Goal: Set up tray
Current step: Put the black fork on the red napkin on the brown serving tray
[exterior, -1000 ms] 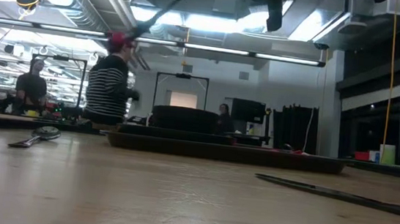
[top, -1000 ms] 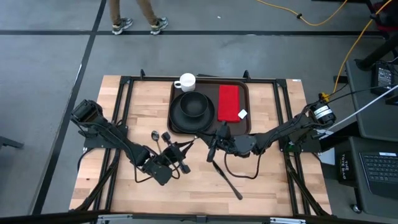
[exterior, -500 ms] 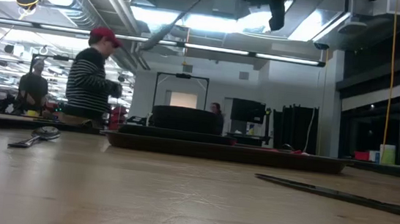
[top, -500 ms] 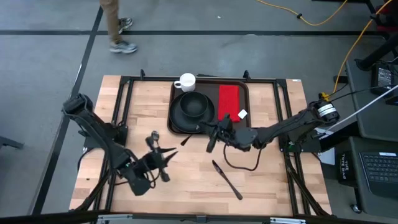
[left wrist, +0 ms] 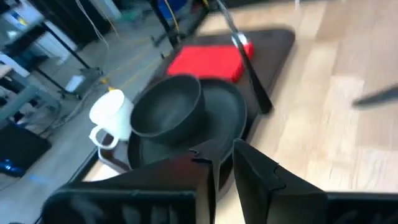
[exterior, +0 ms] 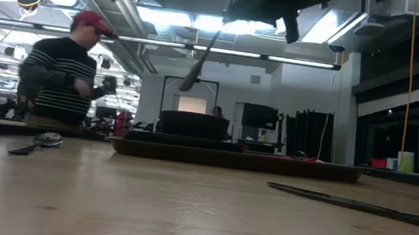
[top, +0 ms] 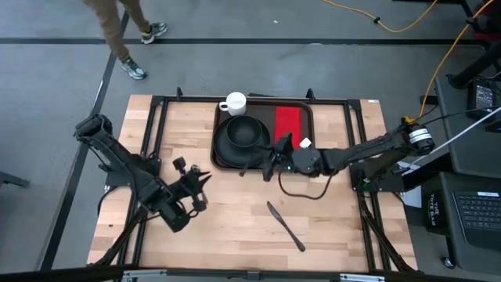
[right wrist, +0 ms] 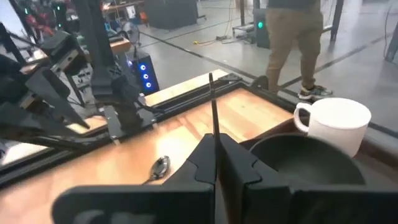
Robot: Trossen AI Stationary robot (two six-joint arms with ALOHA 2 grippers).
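Since prev. frame: right gripper [top: 272,162] moved up to tray [top: 308,157] front edge, jaws pinching a thin dark utensil [exterior: 203,52] clear of table [top: 337,227]. Left gripper [top: 197,182] w/drawn left of tray; jaws nearly shut. Tray at table's far centre. Knife [top: 286,226] lies near of tray.

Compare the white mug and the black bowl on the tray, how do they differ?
The white mug is small and pale with a side handle; the black bowl is wider, dark and handleless. The mug stands directly on the tray at a far corner, while the bowl sits on a round black plate. Both are upright, open side up, and neither is touched by an end effector.
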